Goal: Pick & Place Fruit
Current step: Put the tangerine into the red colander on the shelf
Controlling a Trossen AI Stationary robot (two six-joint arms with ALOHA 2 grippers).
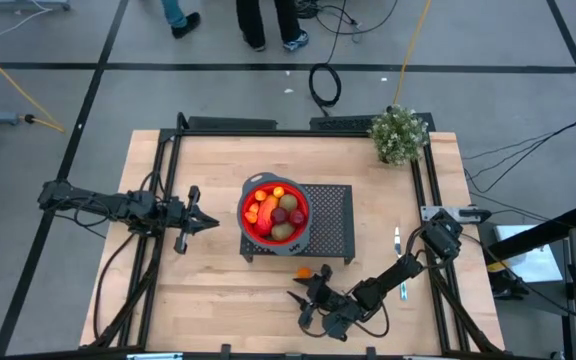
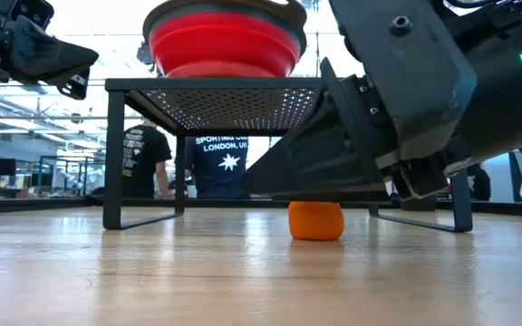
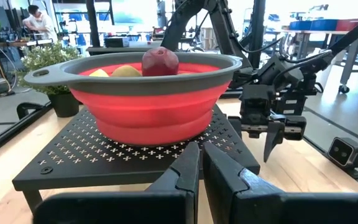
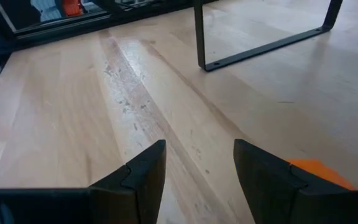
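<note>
A red bowl [image 1: 275, 212] stands on a black perforated stand [image 1: 330, 232] at the table's middle and holds several fruit: orange, dark red and brown pieces. One small orange ball [image 1: 303, 271] lies on the table in front of the stand [image 2: 315, 220]. My right gripper [image 1: 301, 305] is low over the table just near of it, open, with only bare wood between its fingers [image 4: 197, 149]. The ball [image 4: 319, 171] shows outside one finger. My left gripper [image 1: 213, 220] hangs shut to the left of the bowl [image 3: 201, 152], pointing level at it. My right gripper has the orange ball [image 4: 316, 169] close by the outer side of one finger [image 4: 266, 177]; that finger hides the place between them, and I cannot tell whether they touch. The ball rests on the table.
A leafy potted plant [image 1: 399, 133] stands at the far right corner. A thin pale-handled utensil [image 1: 396, 238] lies right of the stand. The stand's legs [image 4: 260, 46] rise just beyond my right gripper. Bare wood stretches toward the near left. People stand beyond the far edge [image 2: 220, 158].
</note>
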